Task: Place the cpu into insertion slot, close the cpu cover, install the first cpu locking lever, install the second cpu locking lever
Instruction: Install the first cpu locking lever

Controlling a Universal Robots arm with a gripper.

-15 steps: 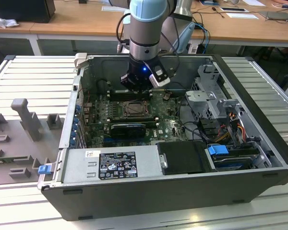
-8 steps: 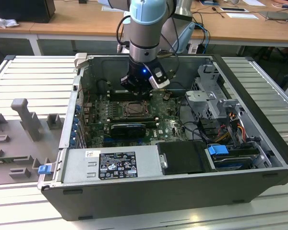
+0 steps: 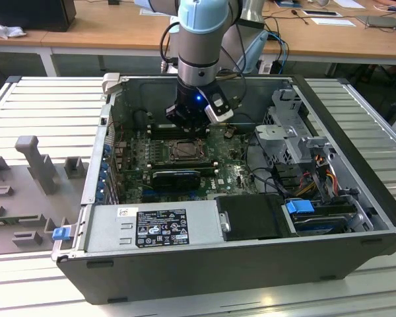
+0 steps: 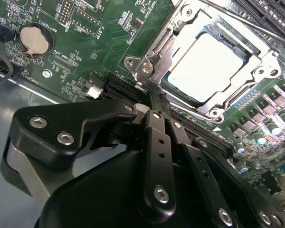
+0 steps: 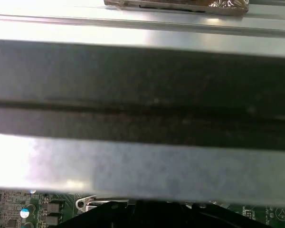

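Inside the open grey computer case (image 3: pixel 204 264), the black gripper (image 4: pixel 149 102) hangs just off the socket corner, fingers pressed together on nothing, likely to push a slim lever. At one o'clock from its tip the pale matte cpu (image 4: pixel 204 66) lies seated in the insertion slot (image 4: pixel 152 45), framed by the shiny cpu cover (image 4: pixel 249 78) folded flat over it.

The exterior view looks down from above into the open grey metal computer case (image 3: pixel 356 218). The second wrist view sits close over the green circuit board (image 4: pixel 99 42); the first wrist view shares its edge.
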